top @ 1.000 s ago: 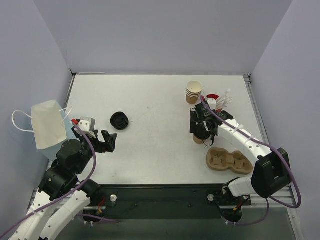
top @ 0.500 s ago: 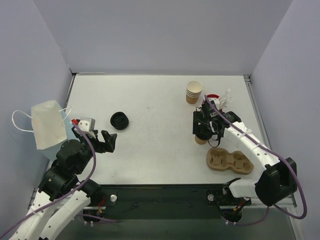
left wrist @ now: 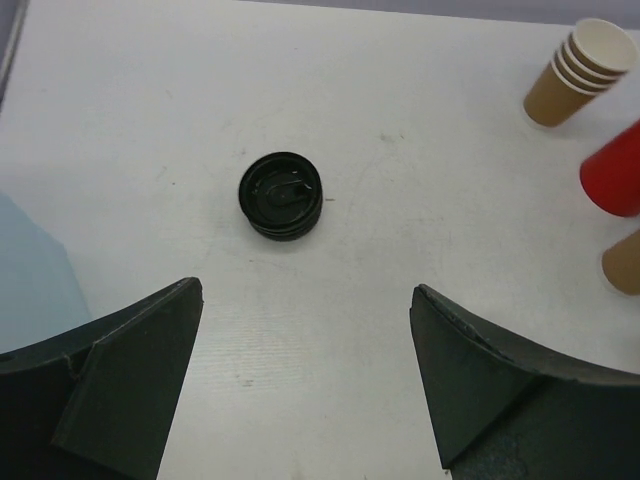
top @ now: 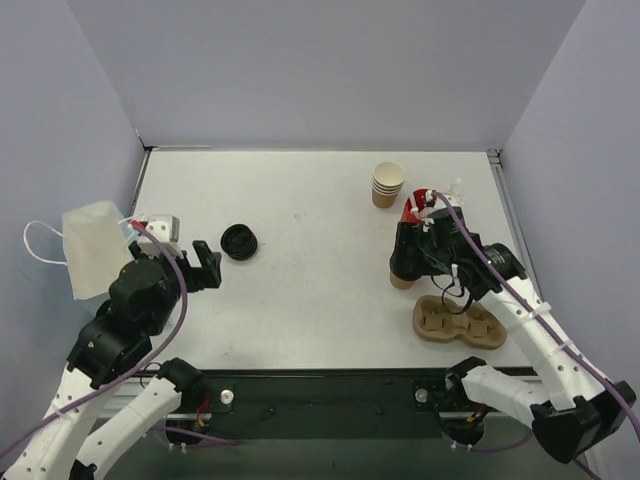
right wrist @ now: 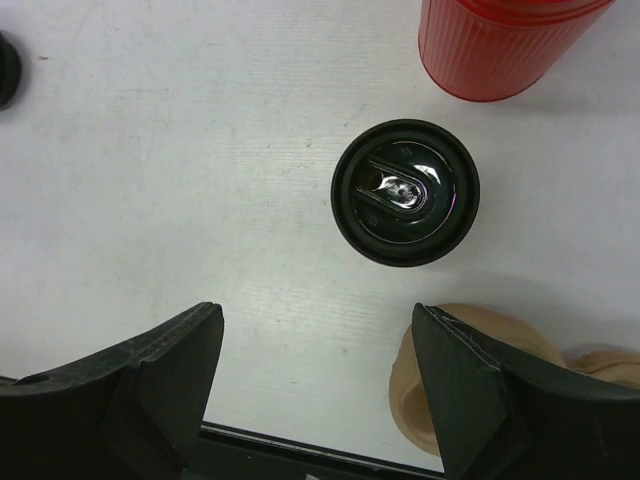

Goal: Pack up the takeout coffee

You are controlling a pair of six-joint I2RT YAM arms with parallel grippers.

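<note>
At the far left, by the edge of the surface (top: 320, 300), a white paper bag (top: 95, 260) with thin loop handles stands beside my left arm. My left end effector (left wrist: 305, 335) hangs above the surface with its two dark fingers spread wide and nothing between them. It faces a stack of black lids (left wrist: 281, 195) that sits alone on the bare white top, apart from both fingers. Further right, near the back, a stack of lidless brown cups (top: 387, 184) stands upright, and just beside it on the right is a red cup (right wrist: 500, 45) with ribbed sides. The takeout coffee (right wrist: 405, 192) stands upright on the surface just in front of the red cup, its round black lid on. It is close to the red cup, but I cannot tell whether they touch. My right end effector (right wrist: 315, 375) hovers over it, fingers parted and gripping nothing, and from above my wrist hides most of the cup. Nearest my right base lies a moulded pulp carrier (top: 460, 322), flat on the surface, just beside the coffee.
</note>
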